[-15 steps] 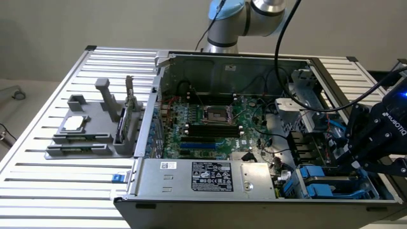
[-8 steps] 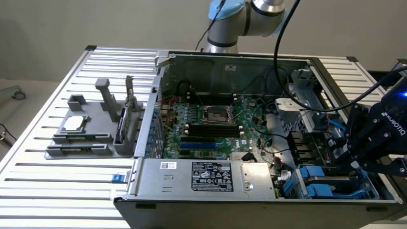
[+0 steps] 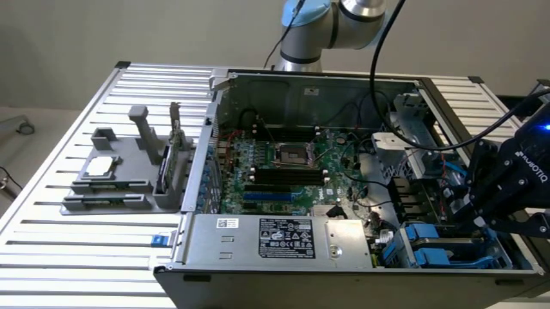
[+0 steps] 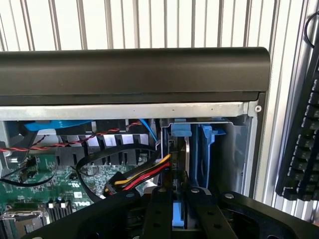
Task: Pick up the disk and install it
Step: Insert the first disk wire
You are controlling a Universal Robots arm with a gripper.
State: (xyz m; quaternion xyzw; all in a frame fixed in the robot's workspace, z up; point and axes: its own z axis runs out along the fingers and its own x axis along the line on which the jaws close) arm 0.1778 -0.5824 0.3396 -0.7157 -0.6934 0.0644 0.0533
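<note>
The gripper [image 4: 178, 211] has its black fingers [image 4: 158, 209] closed on the disk [image 4: 178, 216], held edge-on in its blue carrier over the drive bay [image 4: 202, 149] at the corner of the open computer case [image 4: 134, 69]. Red, yellow and black cables [image 4: 142, 177] run just beside it above the green motherboard [image 4: 45, 184], and a black keyboard [image 4: 301, 144] lies on the slatted desk [image 4: 149, 22] outside the case.

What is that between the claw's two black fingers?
In the wrist view, the blue edge of the disk stands between the fingers of the gripper, over the bay.

- Table [image 3: 77, 257]: slatted silver metal top, ribs run across the exterior view.
- Open computer case [image 3: 344, 257] sits on it, toward the exterior view's right, side panel off.
- Grey fixture block [image 3: 129, 174] sits on it at the exterior view's left, just beside the case.
- Black keyboard [image 4: 301, 144] lies on the slats near the case corner, seen in wrist view.
</note>
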